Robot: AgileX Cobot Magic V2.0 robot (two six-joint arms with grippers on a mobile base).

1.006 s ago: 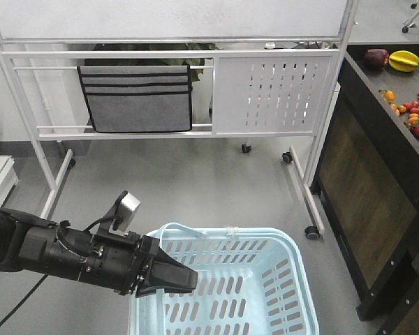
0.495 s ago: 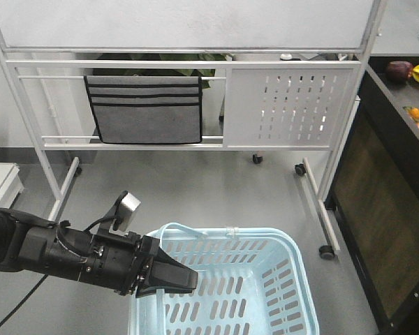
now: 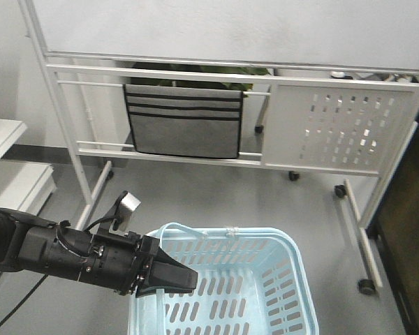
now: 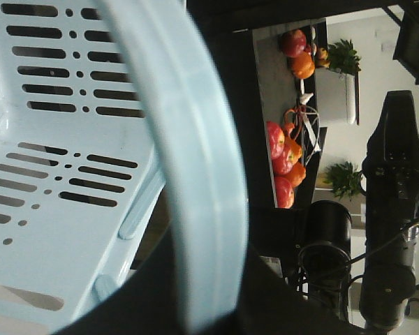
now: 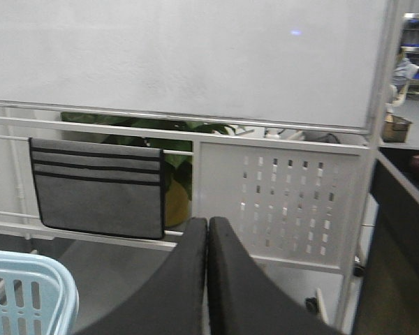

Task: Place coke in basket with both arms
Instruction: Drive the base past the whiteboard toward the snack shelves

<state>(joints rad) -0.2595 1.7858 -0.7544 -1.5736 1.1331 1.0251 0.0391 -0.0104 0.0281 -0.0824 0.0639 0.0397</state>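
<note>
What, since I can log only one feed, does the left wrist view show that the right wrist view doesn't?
Only left wrist: the blue handle arching close by, red and orange fruit, a black robot arm. Only right wrist: the right gripper, jaws together and empty, a whiteboard, a grey pouch, a perforated panel. Both: the light blue basket.

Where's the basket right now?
The basket is bottom centre in the front view, the left tool at its left rim, the white rack beyond.
</note>
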